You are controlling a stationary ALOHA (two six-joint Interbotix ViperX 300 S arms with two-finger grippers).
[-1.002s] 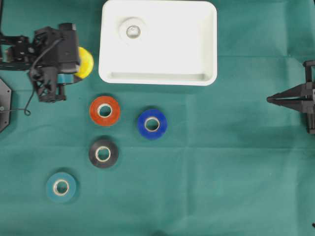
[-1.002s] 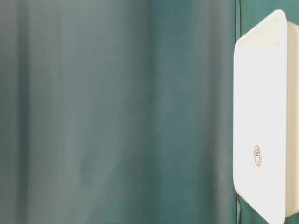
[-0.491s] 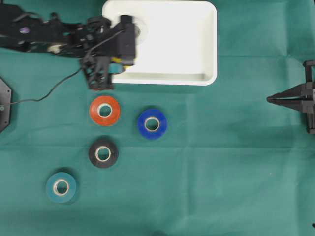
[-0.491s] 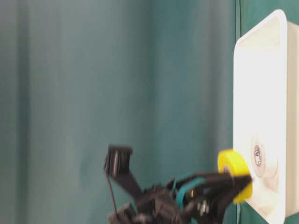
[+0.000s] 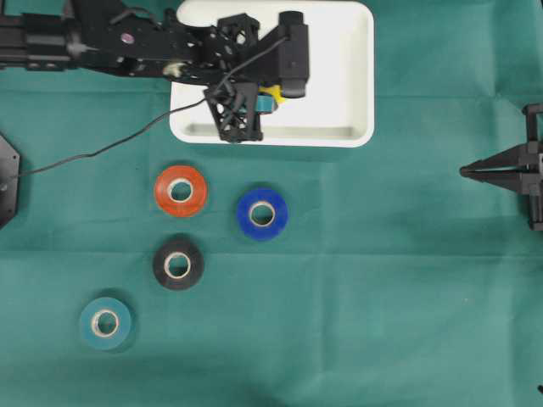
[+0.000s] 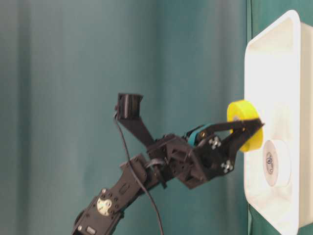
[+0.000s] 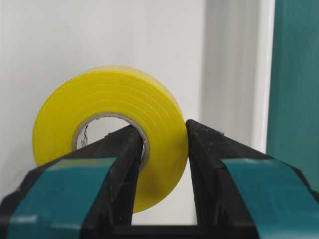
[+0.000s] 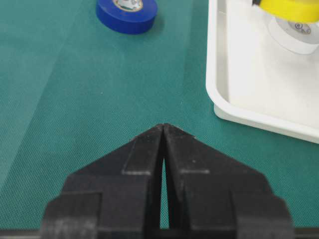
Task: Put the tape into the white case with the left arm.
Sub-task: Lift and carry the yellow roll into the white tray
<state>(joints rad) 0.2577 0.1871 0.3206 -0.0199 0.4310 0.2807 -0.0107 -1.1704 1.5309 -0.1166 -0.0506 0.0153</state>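
Yellow tape [image 6: 244,125] is clamped through its wall by the left gripper [image 7: 162,144], held above the white case [image 5: 361,76] floor at the table's far edge. Step: placement. Next: lower, release. Right gripper [image 8: 163,130] rests closed, empty.

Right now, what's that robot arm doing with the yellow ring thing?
The left gripper is pinching a yellow tape roll by its wall, one finger inside the hole, and holding it over the white case. A white roll already lies inside. Four more rolls wait on the green cloth, and the right gripper sits shut, off to the side.
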